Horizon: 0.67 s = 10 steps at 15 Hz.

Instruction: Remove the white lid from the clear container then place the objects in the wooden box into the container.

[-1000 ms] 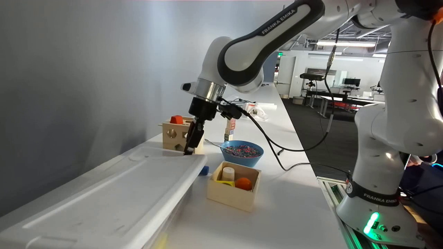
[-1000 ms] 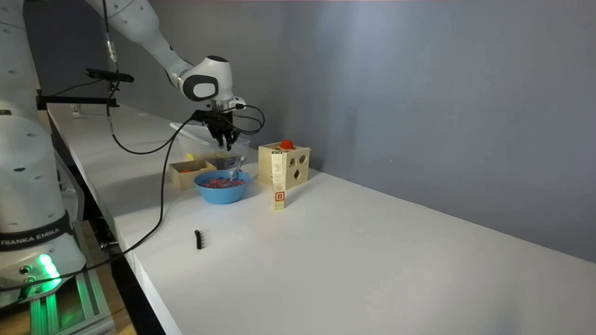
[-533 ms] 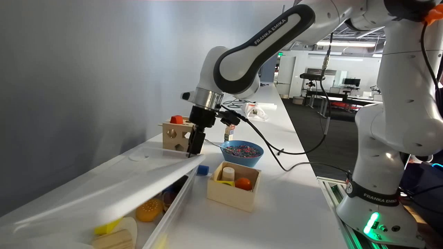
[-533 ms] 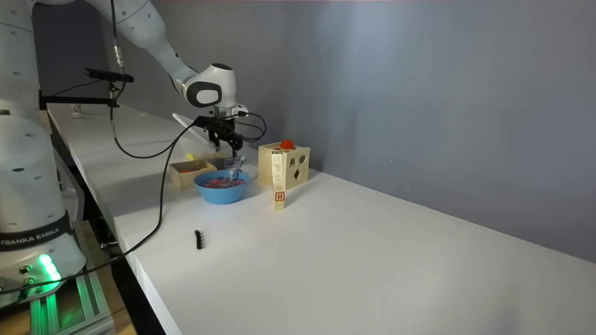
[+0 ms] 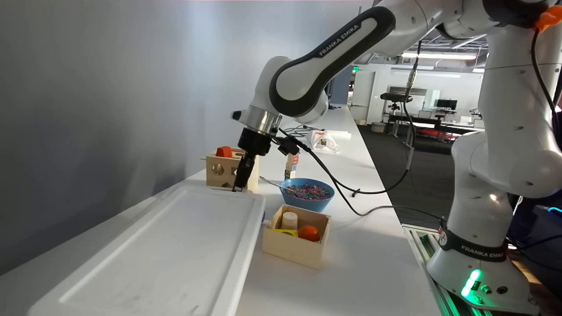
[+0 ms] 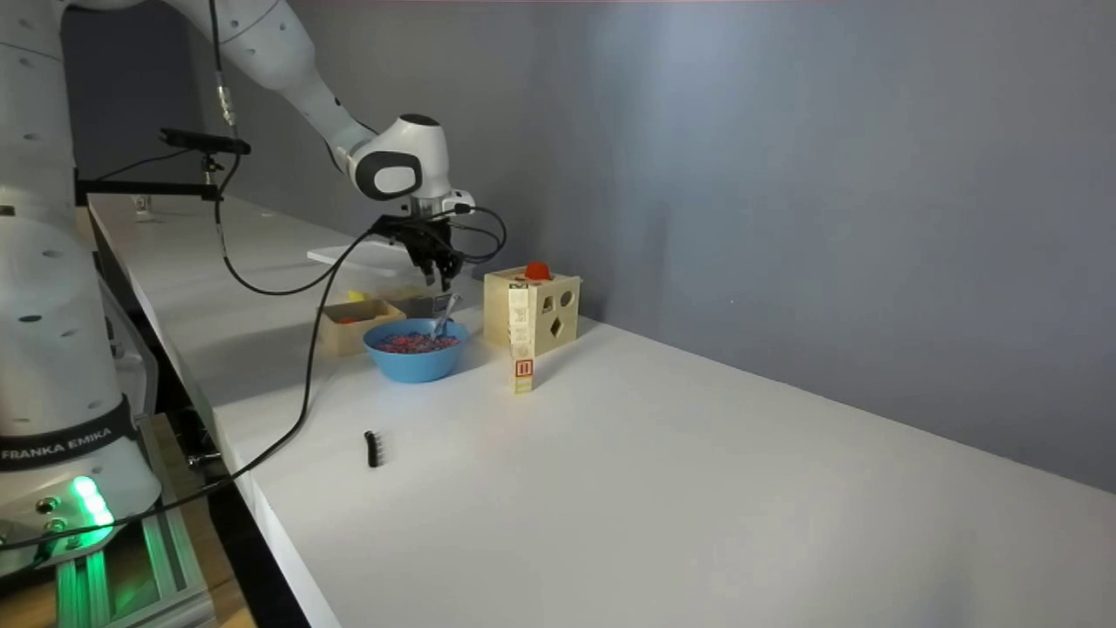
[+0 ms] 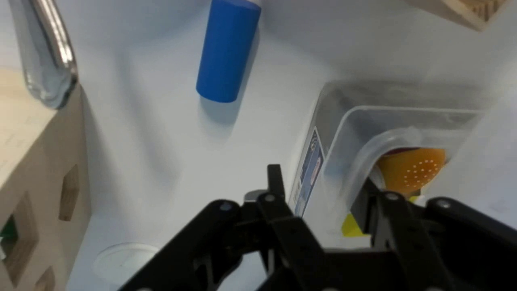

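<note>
White lid [image 5: 158, 254]: broad face up across the near part of an exterior view, about level, over the clear container [image 7: 327, 117]; seated on the rim or not, cannot tell.
Clear container: one corner shows in the wrist view, sticker [image 7: 310, 171] on its end wall, orange dotted piece [image 7: 410, 169] and yellow bit [image 7: 350, 227] inside.
Gripper [image 7: 321, 174]: slanting down at the lid's end; fingers [image 7: 276, 180] parted, container edge visible in the gap, nothing seen in its grip. Touching lid or not, cannot tell.
Wooden box [image 5: 292, 252]: open-topped, upright on the white counter [image 5: 351, 272], just beside a corner of the lid.
Orange round piece [image 5: 309, 233]: in the wooden box, with yellow piece [image 5: 288, 232] and upright pale cylinder [image 5: 290, 220].
Blue bowl [image 6: 410, 371]: between wooden box and block stack [image 6: 520, 340] in an exterior view; full of small coloured bits [image 6: 414, 343], spoon [image 7: 52, 68] leaning in it.
Block stack: upright, a single narrow column.
Shape sorter [image 6: 497, 312]: light-wood cube, holes cut in its faces, red block [image 6: 537, 270] on top; near the grey wall [image 6: 828, 218].
Blue cylinder [image 7: 228, 50]: on its side on the counter, near the container's end, wrist view.
Black comb-like piece [image 6: 373, 448]: on the counter in an exterior view, well apart from the rest.
</note>
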Motion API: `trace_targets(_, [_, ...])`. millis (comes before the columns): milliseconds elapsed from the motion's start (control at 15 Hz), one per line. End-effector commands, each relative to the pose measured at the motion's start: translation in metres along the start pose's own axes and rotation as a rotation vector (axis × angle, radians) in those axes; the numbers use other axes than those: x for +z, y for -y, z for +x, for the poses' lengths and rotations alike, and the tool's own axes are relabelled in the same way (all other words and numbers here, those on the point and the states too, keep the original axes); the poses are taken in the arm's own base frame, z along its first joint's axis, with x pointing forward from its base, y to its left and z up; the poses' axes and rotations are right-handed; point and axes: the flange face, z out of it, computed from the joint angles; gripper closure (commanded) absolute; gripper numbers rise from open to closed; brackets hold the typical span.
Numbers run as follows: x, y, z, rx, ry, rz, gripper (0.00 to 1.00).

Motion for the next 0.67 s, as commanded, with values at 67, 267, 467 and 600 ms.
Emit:
trace_targets(67, [-0.008,-0.04,0.001,0.095,-0.052,-0.089,0.94])
trace_targets(267, [-0.015,-0.066,-0.007,0.165,-0.044,-0.156,1.0])
trace_targets(467, [-0.022,-0.077,-0.018,0.234,-0.005,-0.203,0.98])
trace_targets(600, [-0.022,-0.076,-0.018,0.258,0.001,-0.209,0.98])
